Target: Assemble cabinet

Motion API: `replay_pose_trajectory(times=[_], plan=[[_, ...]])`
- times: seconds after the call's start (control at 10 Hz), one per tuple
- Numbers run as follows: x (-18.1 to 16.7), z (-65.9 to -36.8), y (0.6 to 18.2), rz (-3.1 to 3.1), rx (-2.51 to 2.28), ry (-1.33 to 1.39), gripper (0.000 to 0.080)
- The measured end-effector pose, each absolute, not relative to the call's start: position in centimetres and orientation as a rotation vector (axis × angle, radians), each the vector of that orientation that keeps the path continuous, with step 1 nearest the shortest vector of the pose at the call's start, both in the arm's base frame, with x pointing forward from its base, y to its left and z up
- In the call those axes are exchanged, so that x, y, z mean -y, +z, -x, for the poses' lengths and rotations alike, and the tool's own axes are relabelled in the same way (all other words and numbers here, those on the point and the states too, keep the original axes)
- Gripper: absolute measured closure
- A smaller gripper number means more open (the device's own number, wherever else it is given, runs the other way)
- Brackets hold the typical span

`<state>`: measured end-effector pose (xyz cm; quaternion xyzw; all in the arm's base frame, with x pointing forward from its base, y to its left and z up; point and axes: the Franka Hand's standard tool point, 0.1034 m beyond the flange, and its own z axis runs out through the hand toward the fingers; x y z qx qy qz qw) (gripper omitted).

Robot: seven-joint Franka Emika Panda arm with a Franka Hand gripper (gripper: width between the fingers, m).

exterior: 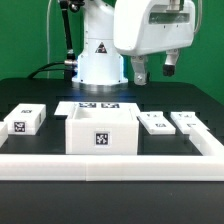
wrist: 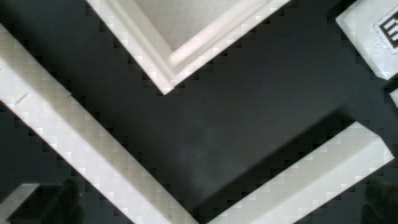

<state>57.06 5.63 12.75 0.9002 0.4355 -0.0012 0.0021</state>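
**A:** Where's the cabinet?

**B:** In the exterior view I see the large white box (exterior: pixel 100 133) mid-table. The small block (exterior: pixel 24 121) is at that view's left, and the near panel (exterior: pixel 155 122) and far panel (exterior: pixel 188 122) are at its right. My gripper (exterior: pixel 155 74) hangs above, jaws spread, holding nothing.

**A:** And the wrist view?

**B:** Only dark table (wrist: pixel 231 130), white edges and a tag (wrist: pixel 377 35). I can't tell which part.
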Motion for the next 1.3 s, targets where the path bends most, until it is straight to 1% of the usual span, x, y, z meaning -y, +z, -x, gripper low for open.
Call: replay_pose_trajectory(times=[0.9,1.0,1.2,1.3], plan=[[-5.6,-57.0,12.7,-2.824,-1.367,-0.004,0.0001],[-5.0,-56.5,12.1,-2.739,-1.500,0.056,0.0001],[-3.3,-54.7,10.8,-2.579,-1.753,0.060,0.0001],[-2.9,-54.1,10.3,-2.583,-1.752,0.053,0.0001]])
